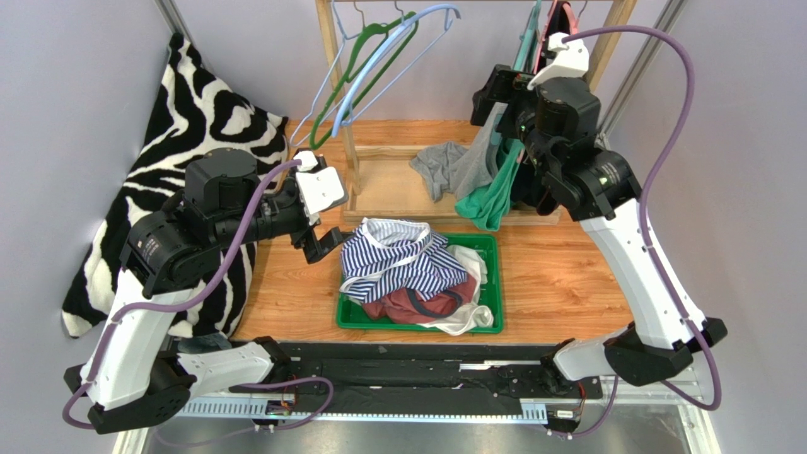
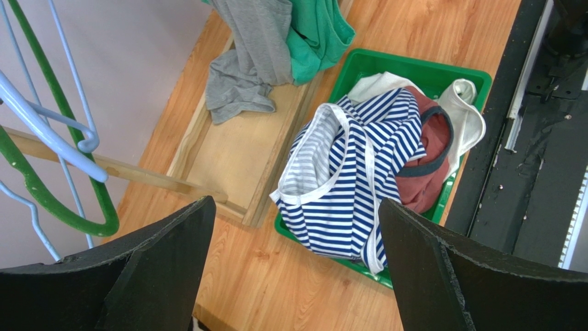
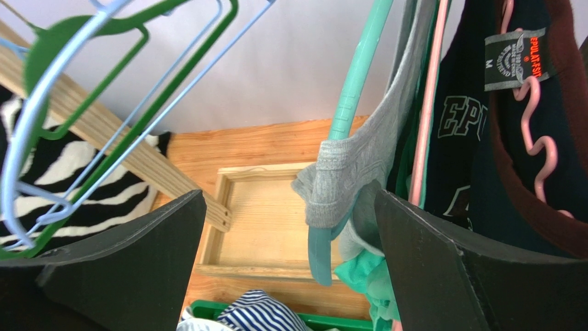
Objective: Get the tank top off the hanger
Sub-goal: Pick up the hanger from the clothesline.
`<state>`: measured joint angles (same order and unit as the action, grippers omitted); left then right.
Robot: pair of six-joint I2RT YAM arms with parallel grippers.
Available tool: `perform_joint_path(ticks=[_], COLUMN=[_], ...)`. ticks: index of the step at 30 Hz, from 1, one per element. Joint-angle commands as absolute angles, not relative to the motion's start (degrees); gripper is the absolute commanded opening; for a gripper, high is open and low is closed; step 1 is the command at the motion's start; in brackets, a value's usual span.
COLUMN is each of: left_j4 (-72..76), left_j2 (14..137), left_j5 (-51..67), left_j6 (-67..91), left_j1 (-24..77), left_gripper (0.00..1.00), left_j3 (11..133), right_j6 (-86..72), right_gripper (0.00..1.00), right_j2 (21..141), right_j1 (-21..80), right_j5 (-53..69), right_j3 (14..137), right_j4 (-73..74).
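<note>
— At the right end of the rack, what does the tank top (image 3: 345,172) look like?
— Plain grey. One strap is hooked over the tip of a teal hanger (image 3: 359,69), and the hem sags onto the wooden base (image 3: 276,221).
— The grippers?
— The right gripper (image 3: 286,207) is spread wide beside the strap, holding nothing. The left gripper (image 2: 297,207) is likewise spread above the striped top (image 2: 345,179) in the green basket (image 2: 386,65) on the worktop (image 2: 276,276).

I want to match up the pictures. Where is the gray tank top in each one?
Top external: the gray tank top hangs right of center, its bottom lying on the wooden tray.
Left wrist: at the top middle, draped over the tray's edge.
Right wrist: near the center, its strap looped over a teal hanger.
Shared landmark: the wooden tray shows in all three views.
</note>
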<state>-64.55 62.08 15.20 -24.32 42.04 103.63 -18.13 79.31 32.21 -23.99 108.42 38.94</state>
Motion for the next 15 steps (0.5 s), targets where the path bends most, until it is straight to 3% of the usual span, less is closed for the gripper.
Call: perform_joint_path(ticks=[1,8,15], left_j4=[-63.54,-63.63,-63.54], left_j2=[61.17,60.56,60.21], left_j5=[16.52,16.17,16.44], left_j6=[-23.29,-23.38,-23.29], left_j1=[41.75,41.75,41.75], left_gripper=[0.97,0.97,0.97], left_j3=[104.06,103.8,103.8], right_j6=[-17.84,-19.69,-17.49], right_gripper=[0.98,1.0,1.0], right_j2=[81.21,77.96,78.13], right_j1=[33.05,33.13,31.38], right_j5=[-29.27,-31.02,-31.65], right_j3=[110.57,104.07,105.03], right_j4=[39.64,37.79,40.43])
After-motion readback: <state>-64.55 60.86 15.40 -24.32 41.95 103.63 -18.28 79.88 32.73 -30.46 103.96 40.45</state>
